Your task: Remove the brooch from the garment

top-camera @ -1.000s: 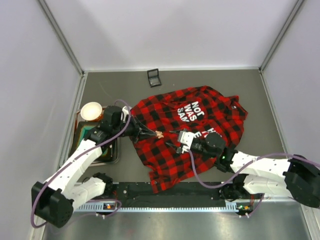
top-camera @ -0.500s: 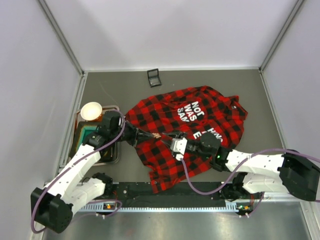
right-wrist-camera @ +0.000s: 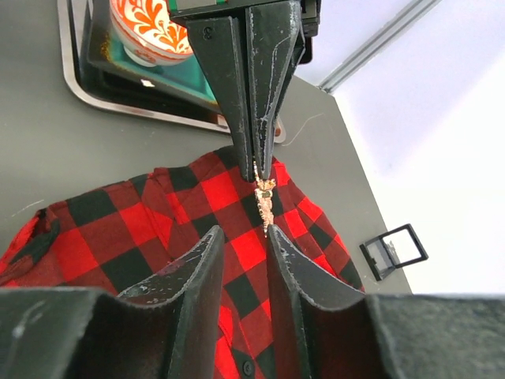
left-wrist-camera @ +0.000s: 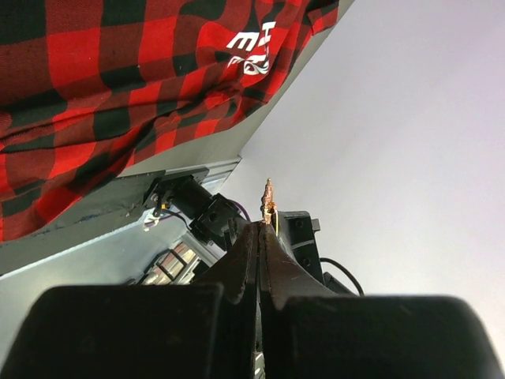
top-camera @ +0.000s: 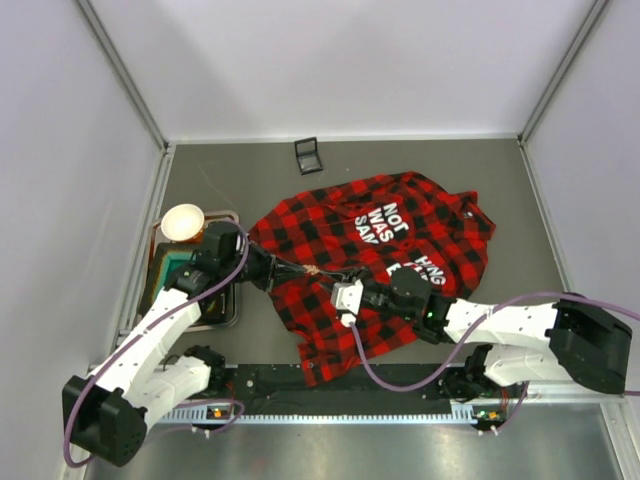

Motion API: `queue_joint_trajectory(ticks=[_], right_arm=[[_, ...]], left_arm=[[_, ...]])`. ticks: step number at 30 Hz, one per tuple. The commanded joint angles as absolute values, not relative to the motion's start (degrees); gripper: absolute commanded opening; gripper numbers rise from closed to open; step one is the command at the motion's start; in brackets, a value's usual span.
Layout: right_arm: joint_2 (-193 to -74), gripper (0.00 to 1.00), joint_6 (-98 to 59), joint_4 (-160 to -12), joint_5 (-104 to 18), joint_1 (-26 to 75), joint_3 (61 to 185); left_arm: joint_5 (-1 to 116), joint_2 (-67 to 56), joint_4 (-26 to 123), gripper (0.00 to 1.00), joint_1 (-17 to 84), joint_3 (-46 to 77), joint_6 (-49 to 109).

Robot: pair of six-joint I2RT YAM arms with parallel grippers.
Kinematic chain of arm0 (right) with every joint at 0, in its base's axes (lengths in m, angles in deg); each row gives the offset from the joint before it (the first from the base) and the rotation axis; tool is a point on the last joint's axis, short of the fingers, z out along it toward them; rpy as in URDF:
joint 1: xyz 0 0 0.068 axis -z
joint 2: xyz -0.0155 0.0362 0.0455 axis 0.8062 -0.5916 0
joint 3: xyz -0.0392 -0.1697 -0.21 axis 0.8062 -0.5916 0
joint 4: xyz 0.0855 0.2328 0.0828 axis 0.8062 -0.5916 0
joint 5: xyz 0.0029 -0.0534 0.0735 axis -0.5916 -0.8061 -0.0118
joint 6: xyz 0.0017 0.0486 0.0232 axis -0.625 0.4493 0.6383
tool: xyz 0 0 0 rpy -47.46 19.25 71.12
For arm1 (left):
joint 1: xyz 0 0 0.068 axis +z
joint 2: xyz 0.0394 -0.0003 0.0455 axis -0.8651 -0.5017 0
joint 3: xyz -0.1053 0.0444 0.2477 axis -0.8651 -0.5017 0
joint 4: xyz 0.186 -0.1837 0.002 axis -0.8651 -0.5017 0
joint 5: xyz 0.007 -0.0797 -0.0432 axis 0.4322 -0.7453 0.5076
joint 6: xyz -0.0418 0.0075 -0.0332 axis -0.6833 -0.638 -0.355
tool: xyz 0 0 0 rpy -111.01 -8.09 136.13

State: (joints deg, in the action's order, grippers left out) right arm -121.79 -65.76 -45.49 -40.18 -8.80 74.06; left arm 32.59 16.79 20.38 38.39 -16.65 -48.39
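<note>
The garment (top-camera: 400,235), a red-and-black plaid shirt with white lettering, lies spread mid-table. My left gripper (top-camera: 302,268) hovers over its left part, shut on the brooch (top-camera: 316,270), a tiny coppery sparkly pin. In the left wrist view the brooch (left-wrist-camera: 268,197) sticks out past my left gripper (left-wrist-camera: 263,227) in the air, with no cloth on it. My right gripper (right-wrist-camera: 245,233) faces it tip to tip, jaws narrowly apart and holding nothing. The brooch (right-wrist-camera: 266,201) hangs just beyond its fingers, its lower end touching the right finger's tip.
A metal tray (top-camera: 225,310) holds an orange-patterned bowl (top-camera: 183,222) at the table's left edge, under my left arm. A small black square box (top-camera: 309,155) stands open near the back wall. The right arm lies across the shirt's lower hem.
My right gripper has slid left across the shirt to meet the left one, and its jaws have narrowed. The left gripper stayed nearly in place, still holding the brooch.
</note>
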Motion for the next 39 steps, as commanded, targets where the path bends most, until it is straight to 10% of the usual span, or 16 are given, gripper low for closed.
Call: queue_joint_trajectory(ticks=[1,23,39], right_arm=[[-122.92,0.27,-67.01,-41.87,-41.36,-9.91,77.18],[-125.64,0.0,-71.14,-40.37,-48.48,-12.54,78.5],[-125.38,0.0,-66.31,-39.67,-54.37,-12.46,79.11]], left_arm=[[32.09,17.92,21.4,0.0,38.71,-16.21,-49.25],[29.81,18.19,24.12,0.0,38.71,-18.41,-51.27],[27.26,19.59,35.11,0.0,38.62,-23.5,-52.68]])
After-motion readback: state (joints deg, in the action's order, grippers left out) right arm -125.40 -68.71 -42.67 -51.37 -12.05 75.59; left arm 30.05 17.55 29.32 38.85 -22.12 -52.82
